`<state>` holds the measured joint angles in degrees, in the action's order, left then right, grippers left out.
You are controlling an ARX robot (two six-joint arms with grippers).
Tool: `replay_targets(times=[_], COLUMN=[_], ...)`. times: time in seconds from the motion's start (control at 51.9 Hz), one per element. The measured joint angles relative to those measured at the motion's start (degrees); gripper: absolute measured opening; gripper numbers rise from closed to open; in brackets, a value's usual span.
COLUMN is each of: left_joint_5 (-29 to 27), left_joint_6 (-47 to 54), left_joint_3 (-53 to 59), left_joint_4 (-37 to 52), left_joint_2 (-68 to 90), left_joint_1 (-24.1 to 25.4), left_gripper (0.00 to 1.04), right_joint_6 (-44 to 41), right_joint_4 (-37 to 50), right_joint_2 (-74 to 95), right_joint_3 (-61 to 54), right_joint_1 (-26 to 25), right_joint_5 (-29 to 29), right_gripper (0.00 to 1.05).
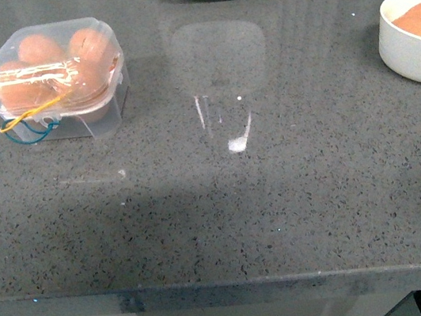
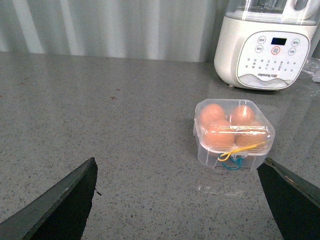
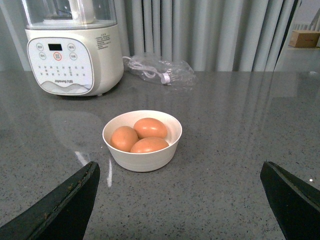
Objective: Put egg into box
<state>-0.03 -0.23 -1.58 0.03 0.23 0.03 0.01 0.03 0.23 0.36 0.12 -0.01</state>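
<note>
Eggs (image 3: 142, 136) are sitting three deep in the white bowl (image 3: 165, 152), and that's what I'm looking at through my right wrist camera, dead ahead between the tips of my right claw (image 3: 180, 200), which is hanging wide open and holding nothing. The top egg is lying with its long axis roughly crosswise to my line of approach, the other two are nestling below it against the bowl wall. The box (image 1: 54, 82) is parked way over on the far left of the desk (image 1: 228, 219), well apart from the bowl (image 1: 417, 45) on the right edge in the front view. My left claw (image 2: 177, 200) is also spread open and empty, and the box (image 2: 234, 134) is off to the right, by its right fingertip. Here's the catch though: the lid is looking closed to me, with yellow and blue-green bands (image 2: 235, 157) at the front, and I'm counting what looks like four eggs already inside. So I'm guessing the right arm is the one for grabbing an egg since it's nearer the bowl, while the left is nearer the box. A white blender-type appliance (image 2: 267, 47) is standing behind the box, and a bagged cable (image 3: 160, 72) is lying behind the bowl.
</note>
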Motion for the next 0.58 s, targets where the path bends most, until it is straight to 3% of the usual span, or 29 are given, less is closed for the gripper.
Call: replay_targets(times=[0.578], left_joint_5=[0.00], left_joint_6=[0.00], left_joint_3=[0.00], left_joint_4=[0.00], left_joint_2=[0.00], left_joint_1=[0.00], left_gripper=[0.98], right_joint_6=[0.00], right_joint_4=[0.00], right_joint_2=[0.00], right_joint_3=[0.00], right_joint_1=[0.00], right_joint_5=[0.00], right_gripper=[0.97])
